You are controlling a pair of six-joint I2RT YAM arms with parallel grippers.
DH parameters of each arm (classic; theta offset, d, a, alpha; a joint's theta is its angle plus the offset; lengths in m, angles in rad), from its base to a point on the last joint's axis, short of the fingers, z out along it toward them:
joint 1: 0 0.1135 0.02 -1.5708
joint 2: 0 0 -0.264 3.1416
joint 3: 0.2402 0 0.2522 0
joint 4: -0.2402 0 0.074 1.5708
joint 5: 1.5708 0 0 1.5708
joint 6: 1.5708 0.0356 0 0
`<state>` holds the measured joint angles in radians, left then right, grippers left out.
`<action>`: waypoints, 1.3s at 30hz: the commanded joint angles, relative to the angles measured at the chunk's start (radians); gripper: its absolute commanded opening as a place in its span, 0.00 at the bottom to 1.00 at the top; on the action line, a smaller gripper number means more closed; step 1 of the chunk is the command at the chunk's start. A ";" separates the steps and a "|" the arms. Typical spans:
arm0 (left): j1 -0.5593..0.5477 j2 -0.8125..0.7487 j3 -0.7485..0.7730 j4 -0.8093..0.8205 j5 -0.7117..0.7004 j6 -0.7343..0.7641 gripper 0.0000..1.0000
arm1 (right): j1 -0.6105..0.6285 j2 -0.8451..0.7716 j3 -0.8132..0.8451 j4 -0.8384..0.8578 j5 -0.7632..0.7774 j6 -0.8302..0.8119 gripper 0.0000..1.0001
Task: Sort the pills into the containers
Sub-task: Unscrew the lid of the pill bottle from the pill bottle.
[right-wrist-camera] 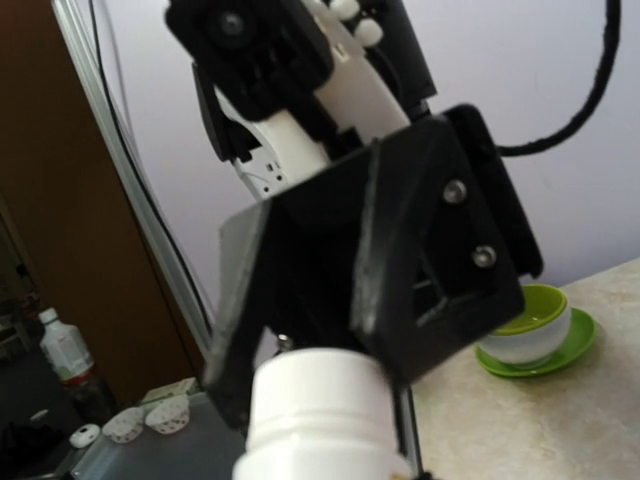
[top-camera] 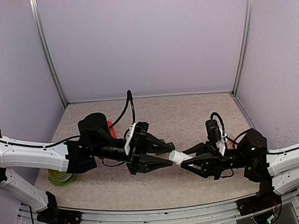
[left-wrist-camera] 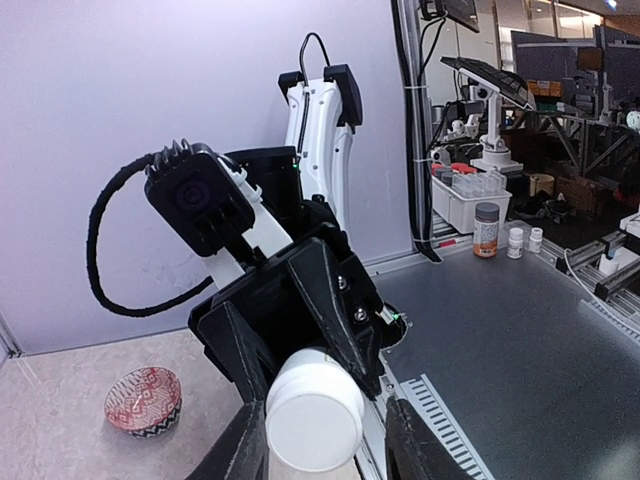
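A white pill bottle (top-camera: 179, 157) hangs in the air between my two grippers, above the table's middle. My right gripper (top-camera: 185, 159) is shut on it from the right. My left gripper (top-camera: 172, 154) is open, with its jaws on either side of the bottle's free end. In the left wrist view the bottle's flat end (left-wrist-camera: 313, 415) faces the camera, with a gap beside my right-hand finger (left-wrist-camera: 412, 450). In the right wrist view the bottle (right-wrist-camera: 320, 420) fills the bottom edge and my own fingers are hidden. A dark green container shows partly behind my left gripper's fingers, and the pills are out of view.
A lime-green bowl on a green saucer (top-camera: 61, 175) sits at the table's left edge, also seen in the right wrist view (right-wrist-camera: 525, 325). A red bottle (top-camera: 111, 129) stands behind my left arm. A red patterned bowl (left-wrist-camera: 143, 400) lies on the table by the right wall.
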<state>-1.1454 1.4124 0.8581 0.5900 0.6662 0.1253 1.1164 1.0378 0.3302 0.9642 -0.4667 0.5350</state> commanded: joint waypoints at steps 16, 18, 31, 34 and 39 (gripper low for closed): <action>-0.024 -0.012 -0.003 -0.017 -0.034 0.010 0.28 | -0.023 0.014 0.026 0.052 -0.008 0.033 0.12; -0.026 -0.010 -0.001 -0.020 -0.038 0.011 0.29 | -0.025 0.009 0.026 0.047 -0.004 0.032 0.12; -0.028 0.012 0.020 -0.033 -0.055 0.008 0.25 | -0.032 0.010 0.027 0.039 0.003 0.033 0.12; -0.030 0.022 0.031 -0.042 -0.055 0.004 0.20 | -0.033 0.010 0.033 0.024 0.008 0.029 0.12; -0.032 0.051 0.062 -0.055 -0.126 -0.084 0.04 | -0.033 -0.014 0.051 -0.072 0.059 -0.051 0.10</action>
<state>-1.1568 1.4147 0.8646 0.5804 0.5972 0.1196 1.0916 1.0416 0.3302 0.9791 -0.4908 0.5545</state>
